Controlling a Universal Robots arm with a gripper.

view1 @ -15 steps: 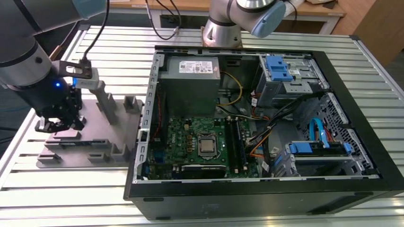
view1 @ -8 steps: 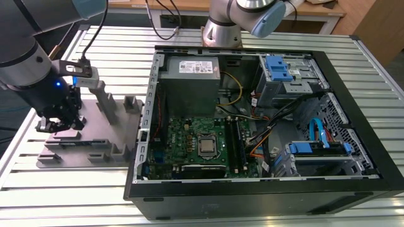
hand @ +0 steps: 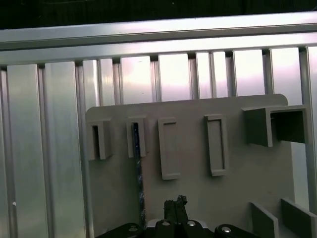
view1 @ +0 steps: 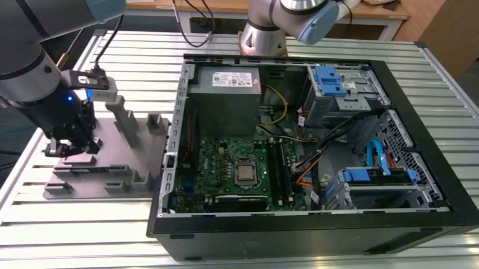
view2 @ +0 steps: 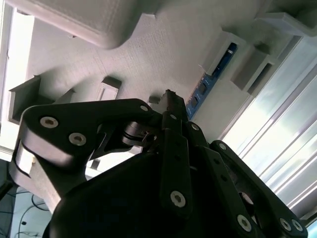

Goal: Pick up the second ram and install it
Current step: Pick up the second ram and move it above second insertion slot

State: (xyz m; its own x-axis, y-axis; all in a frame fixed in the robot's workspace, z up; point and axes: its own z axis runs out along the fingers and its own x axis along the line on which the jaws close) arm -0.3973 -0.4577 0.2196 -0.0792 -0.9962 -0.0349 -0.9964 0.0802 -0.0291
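**Closed hand low over the tray, second ram beside it**

The second ram (hand: 139, 171) lies on edge in the grey fixture tray (hand: 218, 198), its far end seated in a small slotted block. In the second wrist view it shows as a bluish strip carrying dark chips (view2: 204, 85). The hand (hand: 176, 202) hangs just beside the strip and is not on it. Its fingertips are pressed together with nothing between them, and the ram runs past them to one side.

In the exterior view the hand (view1: 71, 148) sits low over the tray, on the slatted metal surface (view1: 90, 224). To the exterior view's right stands the open computer case (view1: 299, 228). It holds a motherboard (view1: 221, 154) with the square CPU (view1: 245, 172), and a power supply (view1: 224, 109) whose white label (view1: 228, 78) is too small to read.
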